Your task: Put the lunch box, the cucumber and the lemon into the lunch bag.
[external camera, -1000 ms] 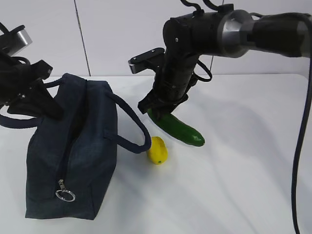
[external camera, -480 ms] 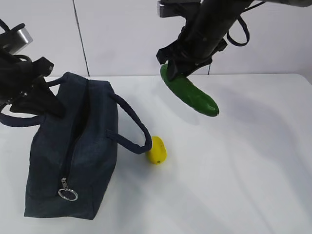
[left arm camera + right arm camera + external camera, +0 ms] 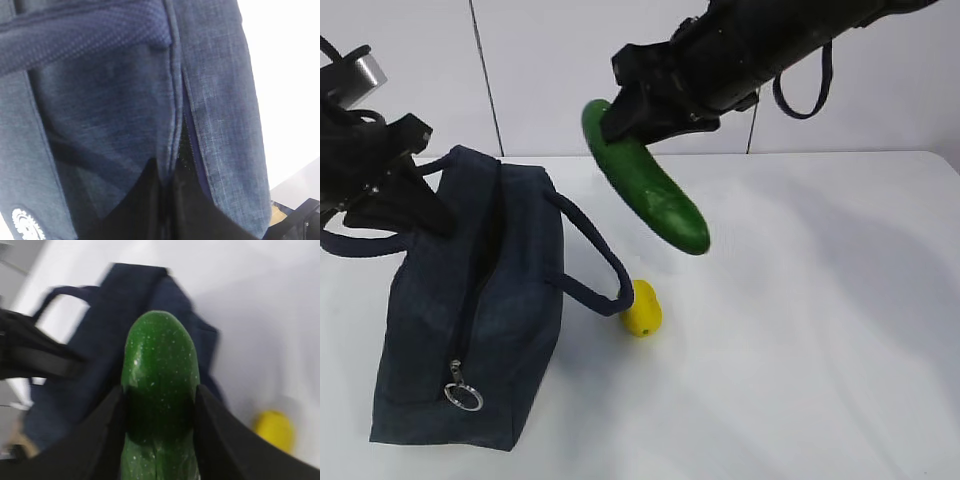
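The dark navy lunch bag (image 3: 470, 300) stands on the white table at the left. My left gripper (image 3: 425, 210) is shut on the bag's fabric at its far top edge; in the left wrist view the left gripper (image 3: 167, 172) pinches the lunch bag (image 3: 100, 100) next to the zipper slit. My right gripper (image 3: 625, 115) is shut on the cucumber (image 3: 650, 190), which hangs slanted in the air just right of the bag. In the right wrist view the cucumber (image 3: 160, 355) points at the lunch bag (image 3: 120, 310) from the right gripper (image 3: 159, 390). The lemon (image 3: 642, 308) lies on the table by the bag's handle. No lunch box is in view.
The bag's strap handle (image 3: 590, 260) loops out toward the lemon (image 3: 274, 430). A metal ring pull (image 3: 463, 397) hangs at the bag's near end. The white table (image 3: 820, 330) stretches to the right, with a pale wall behind it.
My right gripper has lifted the cucumber off the table and carried it up and left toward the bag. The left gripper keeps its hold; the bag's near end shifted slightly.
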You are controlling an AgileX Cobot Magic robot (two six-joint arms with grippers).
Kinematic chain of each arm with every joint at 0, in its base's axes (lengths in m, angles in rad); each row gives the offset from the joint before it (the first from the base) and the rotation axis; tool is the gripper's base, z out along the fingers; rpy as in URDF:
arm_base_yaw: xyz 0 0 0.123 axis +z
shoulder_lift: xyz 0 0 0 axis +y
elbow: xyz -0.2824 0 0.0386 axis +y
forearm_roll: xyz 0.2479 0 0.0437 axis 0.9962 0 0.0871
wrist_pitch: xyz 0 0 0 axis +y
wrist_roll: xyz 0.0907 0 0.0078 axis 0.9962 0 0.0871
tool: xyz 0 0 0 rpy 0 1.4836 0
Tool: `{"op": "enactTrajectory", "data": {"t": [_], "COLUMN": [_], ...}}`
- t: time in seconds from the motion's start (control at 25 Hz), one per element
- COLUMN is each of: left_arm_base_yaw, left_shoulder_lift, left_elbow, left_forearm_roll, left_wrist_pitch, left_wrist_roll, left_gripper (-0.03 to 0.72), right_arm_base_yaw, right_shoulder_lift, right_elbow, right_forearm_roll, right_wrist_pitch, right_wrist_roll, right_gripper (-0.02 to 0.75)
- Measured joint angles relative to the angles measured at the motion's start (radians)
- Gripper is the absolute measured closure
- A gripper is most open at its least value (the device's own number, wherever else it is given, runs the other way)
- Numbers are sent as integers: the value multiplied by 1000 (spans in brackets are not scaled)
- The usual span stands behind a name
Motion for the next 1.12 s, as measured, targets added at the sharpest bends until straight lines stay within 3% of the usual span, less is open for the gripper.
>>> {"op": "enactTrajectory", "data": {"t": [0.2, 0.6, 1.12], "left_arm_base_yaw": [0, 0, 0], "left_shoulder_lift": [0, 0, 0], "left_elbow": [0, 0, 0], "left_forearm_roll": [-2, -29, -73], "left_wrist_pitch": [-6, -19, -30], "left_wrist_roll": [0, 16, 40], "left_gripper": [689, 689, 689], "right_arm_base_yaw": [2, 56, 117], "right_shoulder_lift": [0, 94, 204], "right_elbow": [54, 62, 62], "right_forearm_roll": [305, 587, 634], "right_wrist_pitch": [-10, -73, -201], "right_wrist_roll": [-128, -155, -171], "right_gripper": [439, 440, 441]}}
